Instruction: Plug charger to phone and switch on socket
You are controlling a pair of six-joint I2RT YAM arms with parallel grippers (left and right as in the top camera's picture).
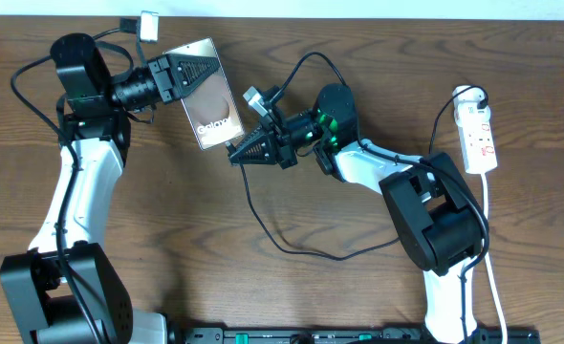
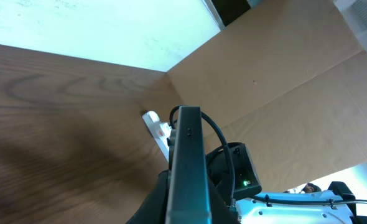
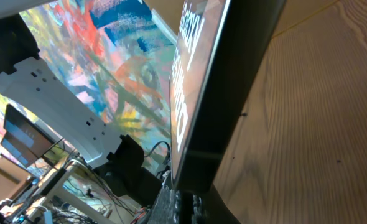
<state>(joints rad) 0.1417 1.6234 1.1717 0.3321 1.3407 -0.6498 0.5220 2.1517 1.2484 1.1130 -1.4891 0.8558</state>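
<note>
The phone (image 1: 208, 96), a light-framed tan slab with white lettering, is held tilted above the table by my left gripper (image 1: 188, 69), which is shut on its upper end. In the left wrist view the phone (image 2: 186, 162) shows edge-on between the fingers (image 2: 188, 208). My right gripper (image 1: 236, 153) is shut at the phone's lower end, with the charger's thin black cable (image 1: 292, 250) trailing from it across the table. In the right wrist view the fingers (image 3: 186, 208) sit just under the phone's bottom edge (image 3: 233, 93); the connector tip is hidden. The white socket strip (image 1: 479, 134) lies far right and also shows in the left wrist view (image 2: 157, 127).
A small white block (image 1: 148, 24) with a dark lead is the camera on my left wrist. The strip's white cord (image 1: 488, 220) runs down the right side. A brown cardboard wall (image 2: 283, 81) stands beyond the table.
</note>
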